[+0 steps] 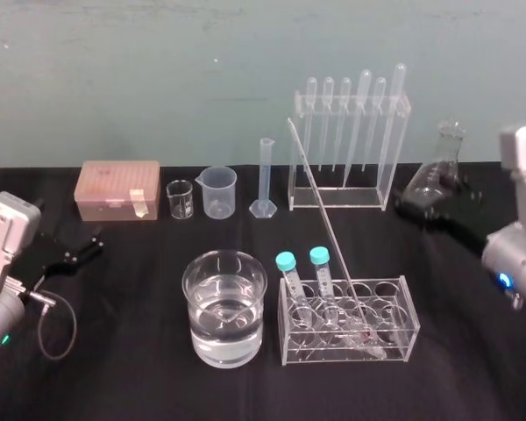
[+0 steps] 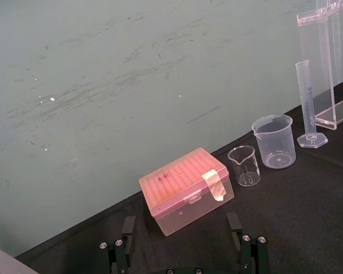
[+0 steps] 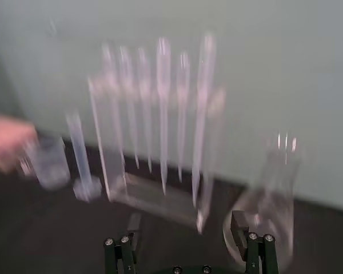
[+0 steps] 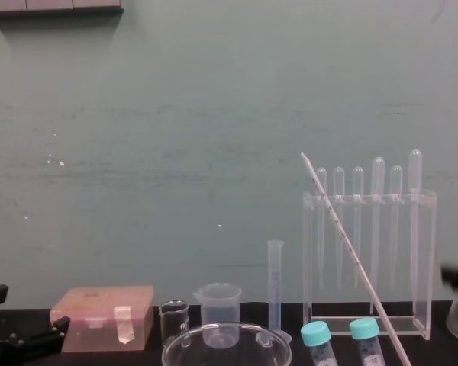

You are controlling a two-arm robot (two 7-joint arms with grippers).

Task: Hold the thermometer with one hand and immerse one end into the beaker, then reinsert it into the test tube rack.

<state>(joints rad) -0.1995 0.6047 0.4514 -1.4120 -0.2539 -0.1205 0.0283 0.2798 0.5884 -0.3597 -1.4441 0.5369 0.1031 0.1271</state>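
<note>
Resting at far left, the left gripper [image 2: 181, 228] has jaws spread; beaker [image 1: 224, 307], then test tube rack [image 1: 407, 307] holding the leaning thermometer [image 1: 320, 197]: light, slick, brittle glass, best pinched gently mid-stem. Right gripper [image 3: 186, 222], jaws spread, hangs by the flask [image 1: 437, 171].

Black left gripper [image 1: 86, 246], grey wrist [image 1: 2, 254], seemingly dark cable [image 1: 57, 320]
</note>
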